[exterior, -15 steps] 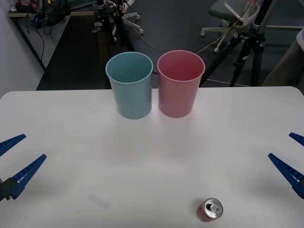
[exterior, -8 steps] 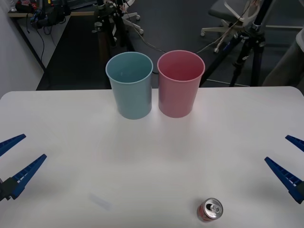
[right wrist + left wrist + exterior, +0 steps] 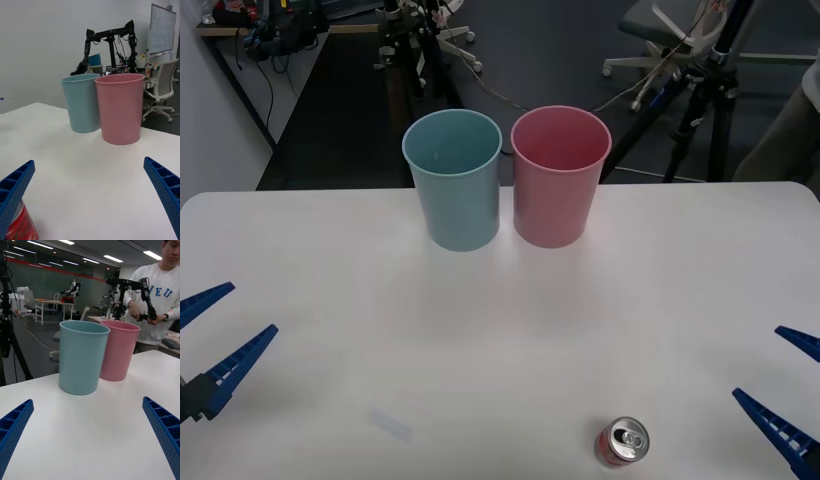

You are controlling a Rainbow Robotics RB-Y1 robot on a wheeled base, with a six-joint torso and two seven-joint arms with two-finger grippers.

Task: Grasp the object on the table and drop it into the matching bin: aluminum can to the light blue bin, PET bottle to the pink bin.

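A small red can (image 3: 621,443) with a silver pull-tab top is standing upright near the front edge of the white surface (image 3: 500,330), toward the robot's right side. It is sitting free, with nothing touching it. In the right wrist view the can (image 3: 20,227) is showing just beside one blue finger (image 3: 15,191) of that arm's claw, partly hidden behind it.

The right claw (image 3: 792,390) is hovering well up over the right edge of the surface, to the right of the can and near it, with its two ribbed blue fingers spread wide apart and holding nothing. The left claw (image 3: 215,335) is waiting over the left edge of the surface, well apart from the can, its fingers also spread wide and empty.

At the far side of the surface, two tall tapering bins are standing upright side by side, just beside each other. The light blue bin (image 3: 453,180) is sitting on the robot's left and the pink bin (image 3: 559,177) on its right. Both bins are well apart from the can and from either claw, and their open mouths are facing up.
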